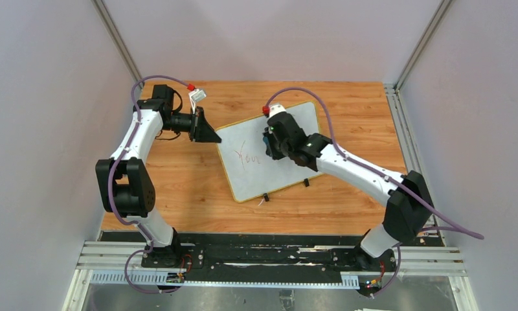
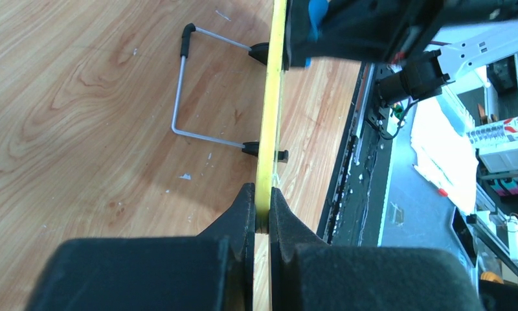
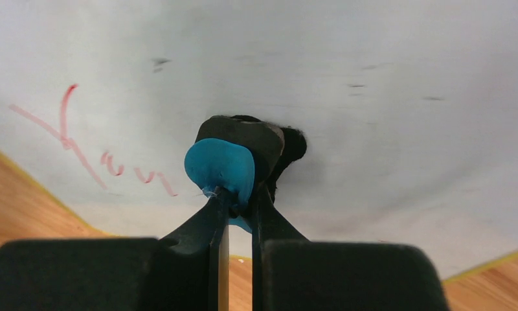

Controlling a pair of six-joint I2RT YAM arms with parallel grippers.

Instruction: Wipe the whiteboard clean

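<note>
The whiteboard (image 1: 247,178), white with a thin yellow rim, lies tilted in the middle of the wooden table, and red writing (image 1: 248,157) marks its left part. My left gripper (image 1: 215,138) is shut on the board's left edge; in the left wrist view its jaws (image 2: 263,217) pinch the yellow rim (image 2: 271,97). My right gripper (image 1: 269,146) hovers over the board's middle, shut on a small blue and black eraser (image 3: 219,168). The eraser's black end touches the whiteboard (image 3: 386,116), just right of the red writing (image 3: 81,152).
A bent wire stand (image 2: 179,97) sticks out under the board over the wood. Two black clips (image 1: 265,195) sit on the board's near edge. A metal rail (image 1: 276,262) runs along the table's near edge, and grey walls close in left and right.
</note>
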